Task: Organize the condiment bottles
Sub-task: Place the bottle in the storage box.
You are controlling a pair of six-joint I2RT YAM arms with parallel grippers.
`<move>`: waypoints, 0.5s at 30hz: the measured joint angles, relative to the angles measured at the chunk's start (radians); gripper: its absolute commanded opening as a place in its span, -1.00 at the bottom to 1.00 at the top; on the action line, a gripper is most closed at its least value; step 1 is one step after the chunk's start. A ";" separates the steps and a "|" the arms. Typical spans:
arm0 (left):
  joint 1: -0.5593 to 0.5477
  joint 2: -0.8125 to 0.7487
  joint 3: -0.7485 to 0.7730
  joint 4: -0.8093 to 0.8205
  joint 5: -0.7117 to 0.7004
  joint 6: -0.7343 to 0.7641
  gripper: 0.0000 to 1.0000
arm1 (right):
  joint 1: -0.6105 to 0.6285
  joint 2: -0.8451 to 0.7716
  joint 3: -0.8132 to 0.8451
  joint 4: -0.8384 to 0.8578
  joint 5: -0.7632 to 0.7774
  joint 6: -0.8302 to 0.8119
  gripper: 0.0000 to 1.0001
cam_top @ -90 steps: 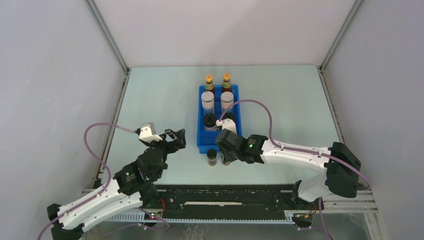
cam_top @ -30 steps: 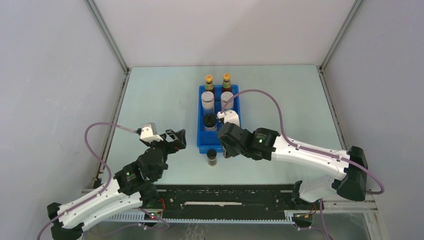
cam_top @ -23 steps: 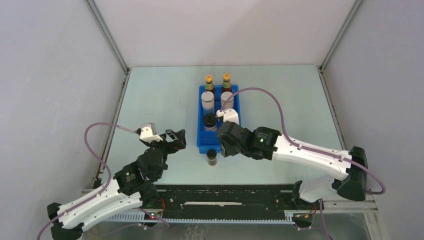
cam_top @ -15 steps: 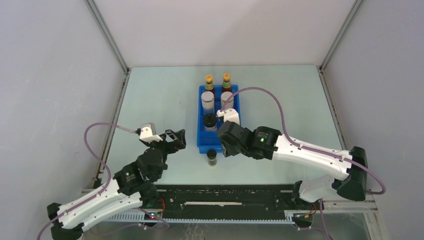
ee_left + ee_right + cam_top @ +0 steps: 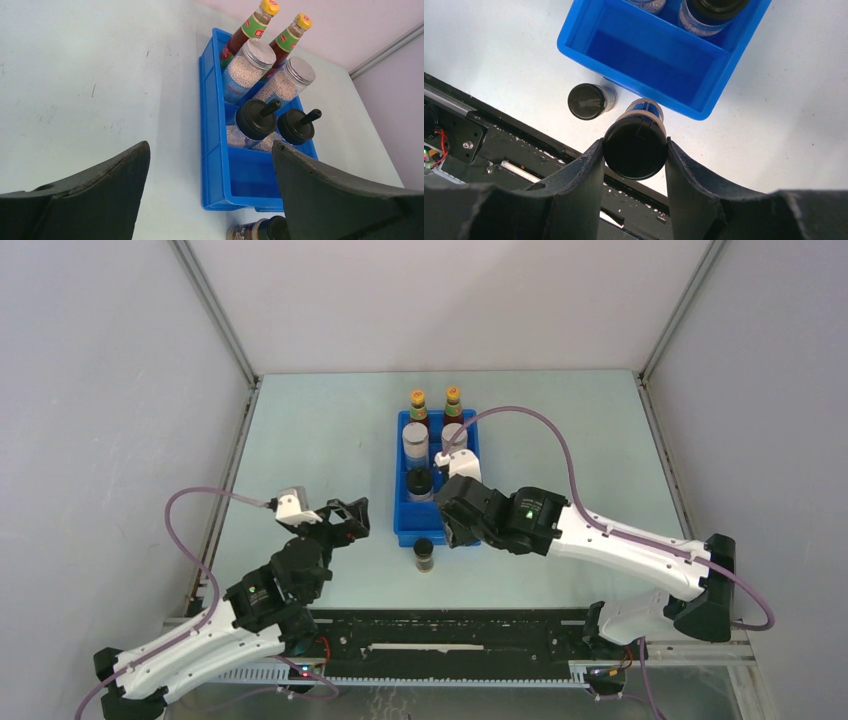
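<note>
Toward the near edge of the table (image 5: 320, 430), just short of the blue tray (image 5: 624, 80), the right gripper (image 5: 634, 149) pinches a tiny dark jar (image 5: 636, 156); the left gripper (image 5: 210, 145) gapes empty. Lowered here, the jar could clip the tray's rim

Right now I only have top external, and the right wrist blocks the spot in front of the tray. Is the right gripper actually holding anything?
Observer: Yes. In the right wrist view the right gripper is shut on a black-capped jar, with a finger on each side of the cap.
Operator: Is the near compartment free for it?
Observer: In the same view, the near compartment of the blue tray has nothing in it.
Operator: And the left gripper?
Observer: In the left wrist view the left gripper is open with nothing between its fingers, and it faces the tray.
</note>
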State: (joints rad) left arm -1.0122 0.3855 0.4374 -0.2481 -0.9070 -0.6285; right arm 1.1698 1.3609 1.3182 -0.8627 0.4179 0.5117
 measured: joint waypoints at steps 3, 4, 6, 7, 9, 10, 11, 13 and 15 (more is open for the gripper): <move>0.000 -0.007 0.000 0.000 -0.003 0.000 0.90 | -0.010 0.000 0.006 -0.008 0.001 -0.008 -1.00; 0.000 -0.008 0.000 0.000 -0.004 0.000 0.90 | -0.013 0.000 0.007 -0.012 0.002 -0.010 -1.00; 0.000 -0.010 0.000 0.000 -0.005 0.000 0.90 | -0.019 0.000 0.013 -0.021 0.002 -0.015 -1.00; 0.000 -0.010 0.000 0.000 -0.006 0.000 0.90 | -0.023 0.000 0.017 -0.025 0.003 -0.018 -1.00; 0.000 -0.012 0.000 0.000 -0.006 0.000 0.90 | -0.027 0.000 0.024 -0.027 0.003 -0.023 -1.00; 0.000 -0.014 0.000 0.000 -0.006 0.000 0.90 | -0.031 0.000 0.028 -0.029 0.003 -0.027 -1.00; -0.001 -0.014 0.000 0.000 -0.007 0.000 0.90 | -0.033 0.000 0.032 -0.031 0.003 -0.031 -1.00; -0.002 -0.014 0.000 0.000 -0.007 0.000 0.91 | -0.039 0.000 0.036 -0.031 0.003 -0.037 -1.00; -0.003 -0.014 0.000 0.000 -0.007 0.000 0.90 | -0.046 0.000 0.036 -0.031 0.003 -0.042 -1.00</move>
State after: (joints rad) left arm -1.0149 0.3710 0.4374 -0.2481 -0.9138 -0.6289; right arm 1.1240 1.3613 1.3544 -0.8940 0.4210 0.4694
